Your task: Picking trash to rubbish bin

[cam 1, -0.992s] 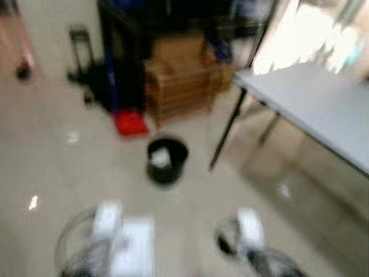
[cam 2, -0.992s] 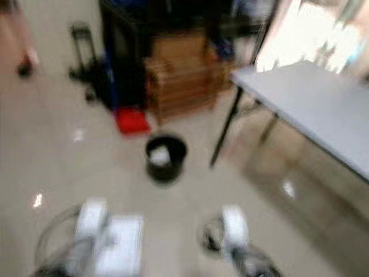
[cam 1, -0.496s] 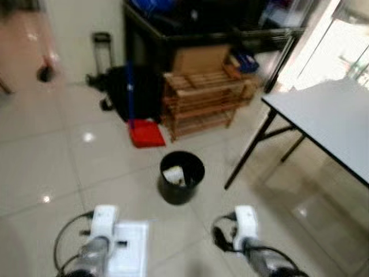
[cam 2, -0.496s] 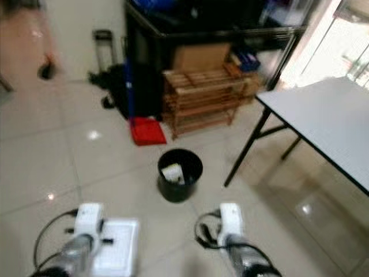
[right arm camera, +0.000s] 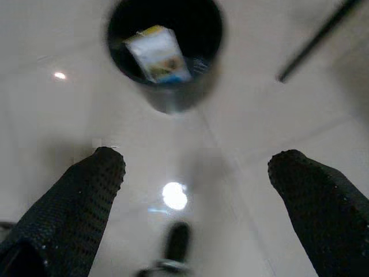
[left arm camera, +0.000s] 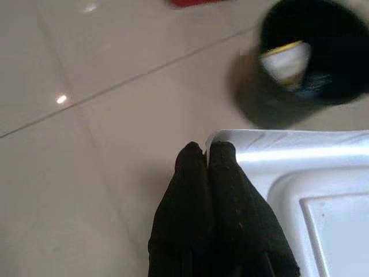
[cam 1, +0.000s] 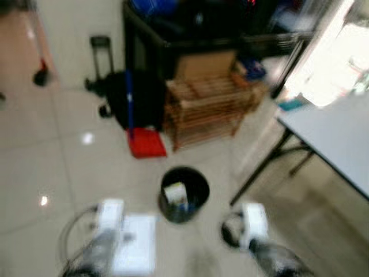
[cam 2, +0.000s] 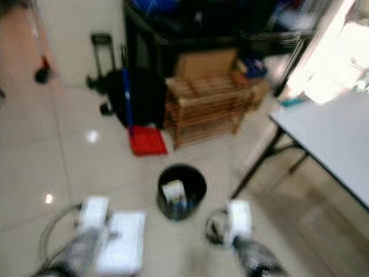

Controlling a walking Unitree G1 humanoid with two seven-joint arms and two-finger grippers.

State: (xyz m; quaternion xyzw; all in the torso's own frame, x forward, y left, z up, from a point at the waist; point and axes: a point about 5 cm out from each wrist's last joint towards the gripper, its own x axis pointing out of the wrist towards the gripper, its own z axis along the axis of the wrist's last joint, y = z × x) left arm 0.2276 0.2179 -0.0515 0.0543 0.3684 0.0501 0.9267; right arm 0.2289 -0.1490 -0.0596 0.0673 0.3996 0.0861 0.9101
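Rubbish bin [cam 1: 184,194] sits on the floor dead ahead, a carton [right arm camera: 157,53] already inside. The left hand [left arm camera: 206,154] pinches the rim of a white tray [left arm camera: 300,190], fingers closed on it, low and left of the bin, presumably carrying it over to drop. The right hand [right arm camera: 196,173] hangs spread wide, holding nothing, just short of the bin. Compared with half a second ago, the bin looks nearer, so the robot's closing in.

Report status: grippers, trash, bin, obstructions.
Left gripper shut on white tray. Right gripper open, empty. Black bin ahead, carton inside. Table leg beside bin.
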